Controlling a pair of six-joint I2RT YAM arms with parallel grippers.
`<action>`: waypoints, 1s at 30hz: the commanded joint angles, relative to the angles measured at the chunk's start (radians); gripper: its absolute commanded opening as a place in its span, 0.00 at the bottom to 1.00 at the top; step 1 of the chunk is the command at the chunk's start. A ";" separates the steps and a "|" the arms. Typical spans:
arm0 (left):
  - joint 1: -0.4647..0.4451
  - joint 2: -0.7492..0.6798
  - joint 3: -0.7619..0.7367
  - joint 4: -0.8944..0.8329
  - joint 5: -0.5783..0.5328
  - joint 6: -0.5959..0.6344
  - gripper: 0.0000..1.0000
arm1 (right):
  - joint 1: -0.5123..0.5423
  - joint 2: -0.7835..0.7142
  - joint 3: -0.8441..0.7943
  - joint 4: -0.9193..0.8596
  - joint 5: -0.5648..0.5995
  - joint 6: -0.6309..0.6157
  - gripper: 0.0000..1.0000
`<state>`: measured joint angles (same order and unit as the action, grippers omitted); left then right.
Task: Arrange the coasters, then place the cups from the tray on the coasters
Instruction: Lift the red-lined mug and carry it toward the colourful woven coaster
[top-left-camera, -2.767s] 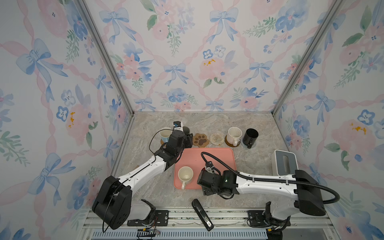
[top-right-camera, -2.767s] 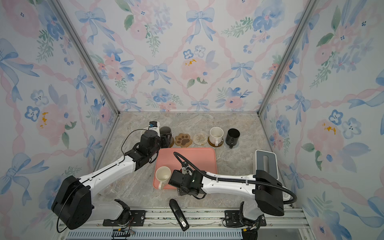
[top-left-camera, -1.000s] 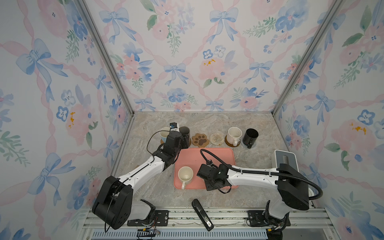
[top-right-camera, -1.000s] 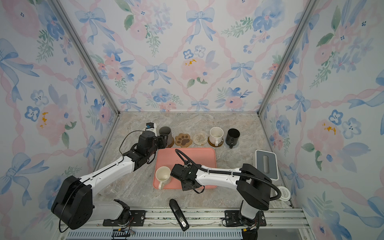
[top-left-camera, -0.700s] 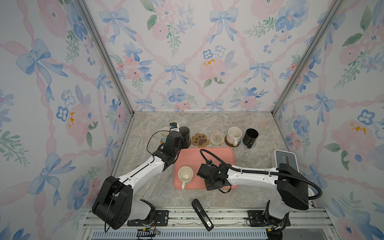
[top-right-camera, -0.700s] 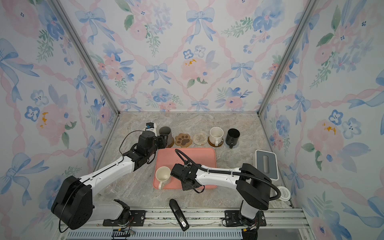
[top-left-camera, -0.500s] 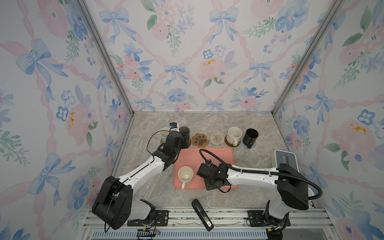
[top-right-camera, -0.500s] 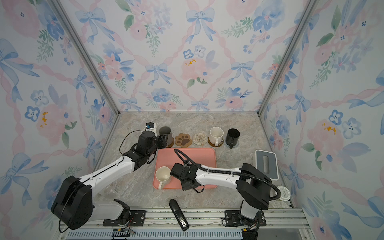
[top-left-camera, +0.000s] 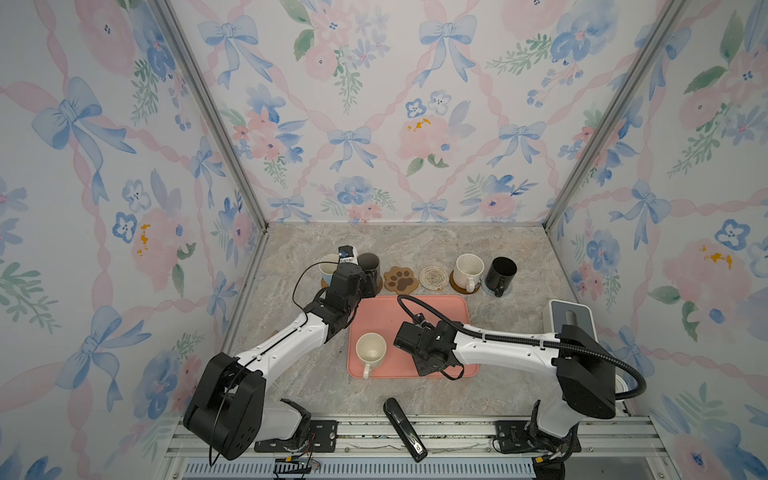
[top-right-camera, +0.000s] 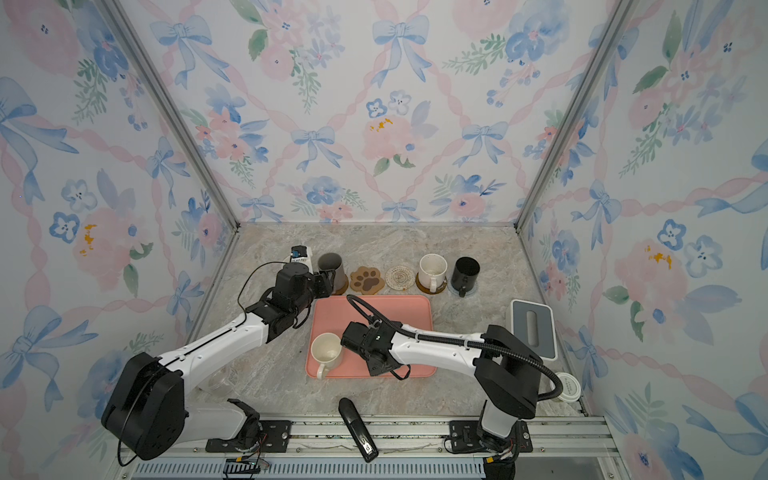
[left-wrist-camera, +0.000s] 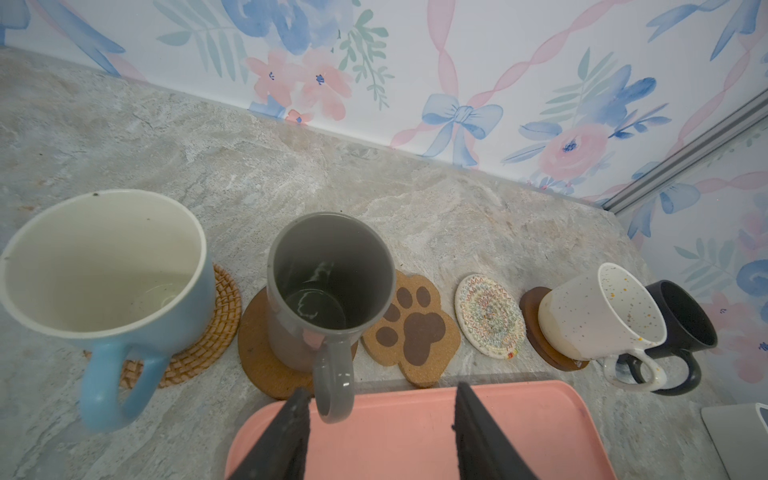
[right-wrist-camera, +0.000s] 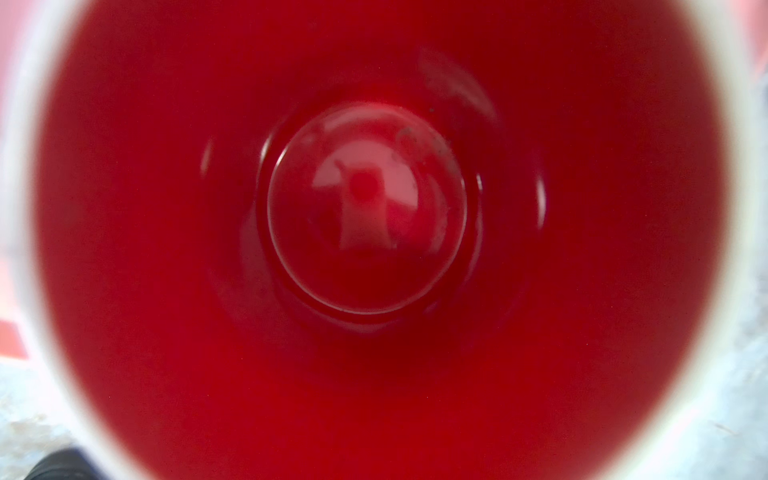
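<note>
The left fingers (left-wrist-camera: 286, 436) stand released beside the grey mug (left-wrist-camera: 330, 286), now seated on its brown coaster (left-wrist-camera: 257, 357). The right arm (top-left-camera: 498, 347) has swung in over the tray (top-left-camera: 436, 309), its camera staring down the red-lined cup (right-wrist-camera: 365, 208); whether the right fingers grasp it cannot be told.

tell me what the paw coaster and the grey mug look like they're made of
The paw coaster looks like cork: matte, speckled, grainy face. The grey mug is probably glazed ceramic: glossy, with light reflections inside and on its handle.
</note>
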<state>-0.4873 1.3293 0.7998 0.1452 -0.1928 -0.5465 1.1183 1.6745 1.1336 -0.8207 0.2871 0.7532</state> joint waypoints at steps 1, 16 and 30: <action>0.007 -0.035 -0.015 0.014 0.004 -0.007 0.52 | -0.044 -0.072 0.048 -0.014 0.072 -0.057 0.00; 0.024 -0.100 -0.054 0.009 -0.021 -0.007 0.53 | -0.262 -0.041 0.188 0.170 0.029 -0.289 0.00; 0.028 -0.109 -0.086 0.035 -0.011 -0.013 0.54 | -0.410 0.165 0.416 0.184 0.058 -0.408 0.00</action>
<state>-0.4641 1.2175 0.7200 0.1631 -0.2005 -0.5533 0.7383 1.8198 1.4937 -0.6754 0.2974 0.3733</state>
